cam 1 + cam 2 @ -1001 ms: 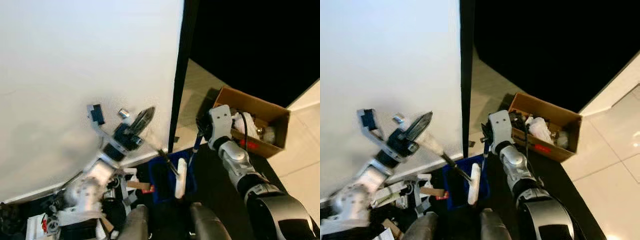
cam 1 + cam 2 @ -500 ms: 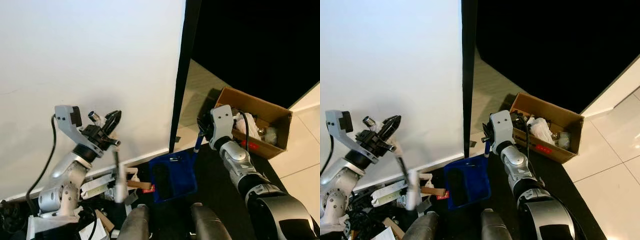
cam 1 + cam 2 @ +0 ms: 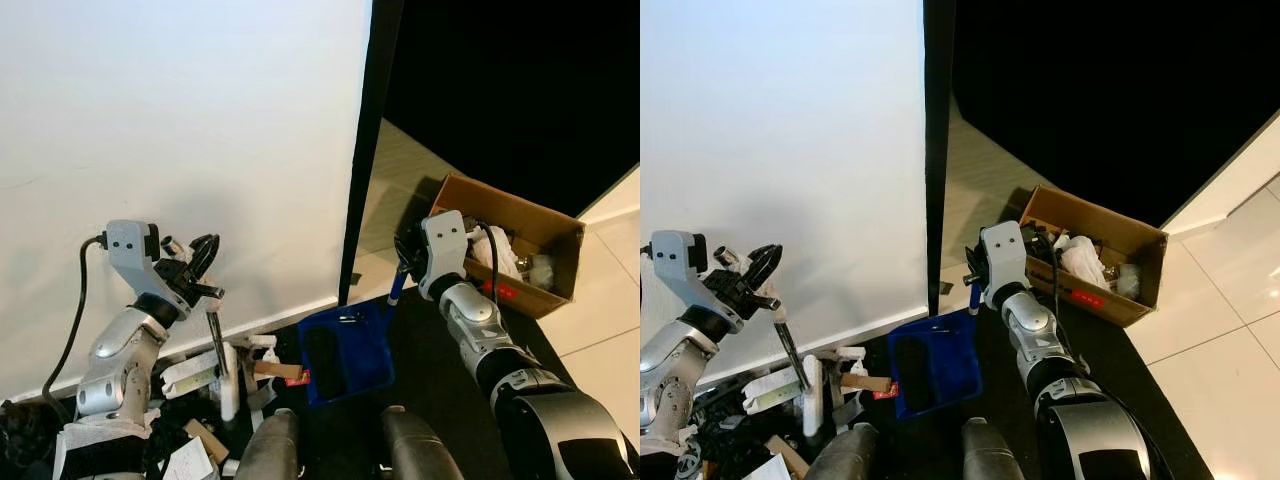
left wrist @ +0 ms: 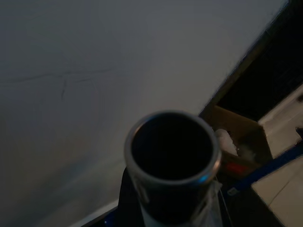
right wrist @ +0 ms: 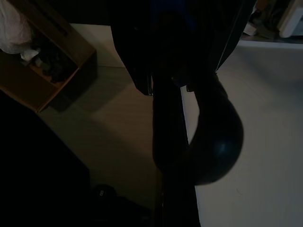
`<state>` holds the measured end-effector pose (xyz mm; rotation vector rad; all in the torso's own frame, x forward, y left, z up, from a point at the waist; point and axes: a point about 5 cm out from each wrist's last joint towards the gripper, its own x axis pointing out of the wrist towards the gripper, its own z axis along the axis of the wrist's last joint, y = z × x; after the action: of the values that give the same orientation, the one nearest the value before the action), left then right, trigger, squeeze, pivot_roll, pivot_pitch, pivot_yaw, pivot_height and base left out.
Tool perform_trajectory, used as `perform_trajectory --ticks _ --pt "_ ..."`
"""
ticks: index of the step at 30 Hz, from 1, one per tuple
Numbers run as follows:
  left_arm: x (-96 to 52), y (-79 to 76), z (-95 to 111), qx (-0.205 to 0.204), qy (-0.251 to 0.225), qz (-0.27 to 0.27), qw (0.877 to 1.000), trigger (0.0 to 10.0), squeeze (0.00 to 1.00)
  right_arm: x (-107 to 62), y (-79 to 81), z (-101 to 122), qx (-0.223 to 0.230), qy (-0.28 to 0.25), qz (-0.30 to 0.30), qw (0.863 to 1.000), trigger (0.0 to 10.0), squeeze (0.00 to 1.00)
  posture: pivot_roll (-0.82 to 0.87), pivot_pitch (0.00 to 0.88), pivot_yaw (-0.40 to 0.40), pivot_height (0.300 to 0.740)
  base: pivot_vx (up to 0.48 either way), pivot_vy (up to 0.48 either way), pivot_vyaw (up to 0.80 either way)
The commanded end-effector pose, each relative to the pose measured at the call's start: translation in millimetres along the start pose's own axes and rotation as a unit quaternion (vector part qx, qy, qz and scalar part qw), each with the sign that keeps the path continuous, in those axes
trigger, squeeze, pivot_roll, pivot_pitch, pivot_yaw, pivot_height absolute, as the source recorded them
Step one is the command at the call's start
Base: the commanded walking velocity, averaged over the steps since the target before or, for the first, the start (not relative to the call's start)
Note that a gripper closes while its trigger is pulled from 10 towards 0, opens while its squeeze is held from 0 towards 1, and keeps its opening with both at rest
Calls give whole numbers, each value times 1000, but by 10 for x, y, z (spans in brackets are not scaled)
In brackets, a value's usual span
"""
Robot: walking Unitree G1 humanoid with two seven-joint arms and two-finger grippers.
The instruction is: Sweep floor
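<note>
a: nearest the robot, at 6 o'clock?
b: blue dustpan (image 3: 345, 350) on the dark floor, just ahead of the legs. its blue handle (image 3: 396, 285) runs up toward 1 o'clock into the right gripper (image 3: 404, 258).
a: right gripper state?
b: fingers wrapped on the dustpan handle; right wrist view is dark, shows a dark shaft between them.
a: left side?
b: clutter (image 3: 215, 375) at 8 o'clock: white bits, cardboard scraps, cables. white brush head (image 3: 229, 381) stands in it, just left of the dustpan, not touching it.
a: broom?
b: broom (image 3: 216, 342), thin dark shaft rising from the head to the left gripper (image 3: 203, 268) at 9 o'clock. fingers clamped round the shaft top; left wrist view looks down its hollow tube end (image 4: 171, 150).
a: farther out?
b: white wall (image 3: 180, 130) from 10 to 12 o'clock, black edge beside it. open box (image 3: 545, 225) with white crumpled stuff at 2 o'clock, on pale tile.
</note>
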<state>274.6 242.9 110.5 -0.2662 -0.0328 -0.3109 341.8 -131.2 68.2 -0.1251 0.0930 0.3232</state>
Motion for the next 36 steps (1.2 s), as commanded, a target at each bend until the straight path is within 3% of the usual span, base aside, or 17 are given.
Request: perform_trajectory --ticks 1,2,6,8,9,11,14,17,19,20,22,24,28,29,34,36 --pt "-9 -16 -60 -21 -8 -1 1000 10000 0 -97 30 -212 16 45 0 999 10000 0 33 198 5 740 0 0 0" --pt "55 -118 -107 -64 -28 -19 997 10000 0 -100 25 -212 16 44 0 999 10000 0 23 207 5 740 0 0 0" --pt "89 -173 -108 -81 -37 -28 996 10000 0 -101 24 -213 15 43 0 999 10000 0 24 207 5 740 0 0 0" --pt "190 -388 -125 -119 -41 -71 989 10000 0 -108 18 -218 15 43 -1 999 10000 0 18 212 5 740 0 0 0" --pt "216 -469 -132 -115 -35 -95 988 10000 0 -110 17 -220 15 43 -1 999 10000 0 18 212 5 740 0 0 0" --pt "216 -469 -132 -115 -35 -95 988 10000 0 -110 17 -220 15 43 -1 999 10000 0 18 212 5 740 0 0 0" --pt "215 -530 -125 -58 -5 -133 989 10000 0 -112 16 -223 15 44 -1 999 10000 0 19 214 5 740 0 0 0" --pt "203 -505 -111 -38 8 -127 991 10000 0 -112 17 -224 15 44 -1 999 10000 0 19 214 5 740 0 0 0" --pt "150 -444 -58 31 33 -127 991 10000 0 -113 19 -225 16 44 -1 999 10000 0 30 216 8 740 0 0 0" --pt "150 -444 -58 31 33 -127 991 10000 0 -113 19 -225 16 44 -1 999 10000 0 30 216 8 740 0 0 0" --pt "39 -332 58 142 85 -124 978 10000 0 -111 19 -223 17 43 -1 999 10000 0 44 216 12 740 0 0 0" --pt "6 -304 124 166 94 -120 974 10000 0 -110 20 -222 17 43 -1 999 10000 0 44 216 12 740 0 0 0" --pt "8 -334 312 145 69 -108 981 10000 0 -108 19 -220 17 44 0 999 10000 0 51 214 10 740 0 0 0" --pt "37 -405 404 141 52 -111 982 10000 0 -105 18 -217 18 45 0 999 10000 0 51 210 9 740 0 0 0" --pt "88 -493 444 149 49 -116 981 10000 0 -101 16 -214 18 45 0 999 10000 0 50 208 8 740 0 0 0" --pt "172 -628 522 144 32 -120 982 10000 0 -97 15 -210 17 45 0 999 10000 0 50 206 11 740 0 0 0"
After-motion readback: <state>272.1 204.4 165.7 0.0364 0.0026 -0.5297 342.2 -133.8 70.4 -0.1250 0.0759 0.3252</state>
